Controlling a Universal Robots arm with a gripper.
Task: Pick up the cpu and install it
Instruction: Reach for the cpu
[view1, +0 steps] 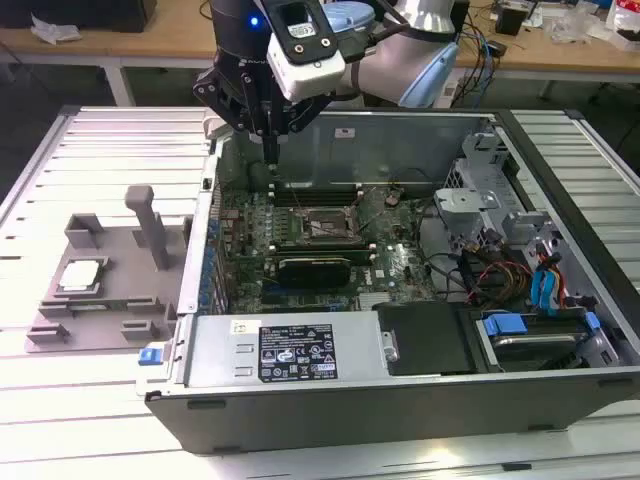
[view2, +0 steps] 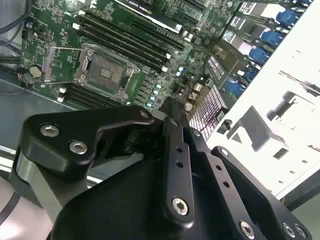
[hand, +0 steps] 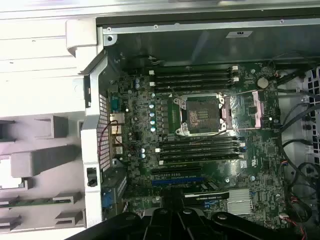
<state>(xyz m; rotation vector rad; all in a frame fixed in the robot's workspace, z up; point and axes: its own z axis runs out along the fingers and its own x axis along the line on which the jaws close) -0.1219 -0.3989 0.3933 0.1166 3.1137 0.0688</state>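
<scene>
I am watching a single robot arm hanging over an open desktop computer case (view1: 400, 400) that is lying on its side on a slatted metal table (view1: 120, 150). In the exterior view, the gripper (view1: 270, 152) is hovering above the rear corner of the case, on that view's left, pointing straight down. Its fingers (view2: 175, 150) are looking drawn together into a narrow point in the second wrist view, and they are carrying nothing.

The cpu (view1: 80, 276) is lying flat, silver top upward, in a recess of the grey fixture tray (view1: 110, 310). That tray is resting on the table outside the case, towards the exterior view's left, well apart from the gripper.

Inside the case, the green motherboard (view1: 400, 265) is facing up. The black square socket (hand: 202, 115) is sitting near its middle, between two banks of long black memory slots (hand: 192, 77). Its metal frame (hand: 255, 107) is standing swung open to one side, and the socket is showing bare. The gripper is hanging near the socket but above it, touching nothing.
</scene>
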